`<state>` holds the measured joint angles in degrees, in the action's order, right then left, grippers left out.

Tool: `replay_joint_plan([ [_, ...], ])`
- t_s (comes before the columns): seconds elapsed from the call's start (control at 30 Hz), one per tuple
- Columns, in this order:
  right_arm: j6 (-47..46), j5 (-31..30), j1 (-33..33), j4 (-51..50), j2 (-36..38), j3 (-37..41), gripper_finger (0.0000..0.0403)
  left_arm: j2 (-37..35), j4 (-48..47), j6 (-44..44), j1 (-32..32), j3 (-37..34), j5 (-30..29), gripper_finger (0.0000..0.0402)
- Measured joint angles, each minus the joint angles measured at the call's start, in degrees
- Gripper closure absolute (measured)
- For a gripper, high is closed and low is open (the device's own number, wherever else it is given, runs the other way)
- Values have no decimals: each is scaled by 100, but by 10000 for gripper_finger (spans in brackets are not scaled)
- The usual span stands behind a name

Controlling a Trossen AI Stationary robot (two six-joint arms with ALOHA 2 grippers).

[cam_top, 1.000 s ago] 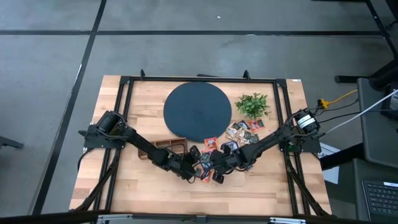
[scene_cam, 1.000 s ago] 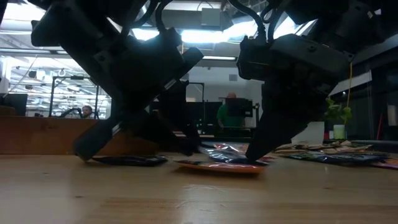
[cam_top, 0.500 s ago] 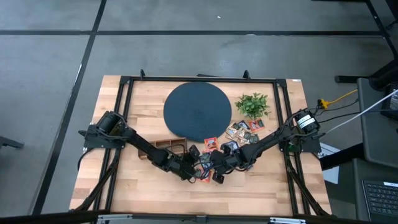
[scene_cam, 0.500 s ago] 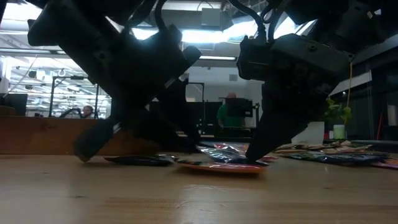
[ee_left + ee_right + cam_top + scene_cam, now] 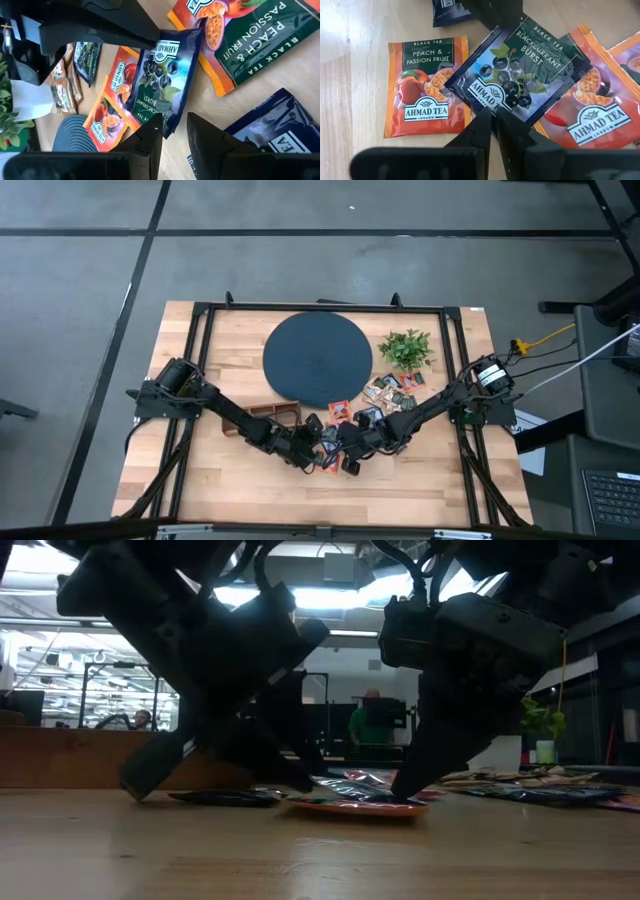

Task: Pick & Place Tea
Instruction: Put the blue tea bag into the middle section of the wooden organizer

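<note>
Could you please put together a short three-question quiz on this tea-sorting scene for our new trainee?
1. True or false: the blackcurrant burst sachet lies partly on top of an orange-red peach and passion fruit sachet.
2. Which brand is printed on the sachets? A) Lipton B) Ahmad Tea C) Twinings
3. Fill in: the left pincer and the right pincer both point at the same ____ sachet.

Key:
1. True; its corner covers the orange-red one.
2. B.
3. Blackcurrant; both pincers sit low over the sachet pile in front of the round dark disc.

Glossy foil sachets [image 5: 520, 80]; matt wood table [image 5: 420, 480].
</note>
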<state>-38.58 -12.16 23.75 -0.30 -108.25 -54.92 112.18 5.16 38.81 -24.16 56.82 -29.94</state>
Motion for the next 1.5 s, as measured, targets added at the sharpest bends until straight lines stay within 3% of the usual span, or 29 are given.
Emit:
replay_joint_plan([
  [0.5,161,44,-2,151,-9,7,368,4,-25,-180,72,-2,145,319],
  [0.77,161,97,-2,172,-9,7,368,7,-19,-462,74,-7,141,391],
  [0.97,161,145,-2,175,-9,7,368,9,-19,-568,48,-7,83,399],
  [1.17,137,450,-2,214,-4,4,354,11,0,-385,-156,-7,-509,400],
  [1.5,-40,686,-46,648,0,2,262,3,-370,-96,-603,-19,-1778,400],
])
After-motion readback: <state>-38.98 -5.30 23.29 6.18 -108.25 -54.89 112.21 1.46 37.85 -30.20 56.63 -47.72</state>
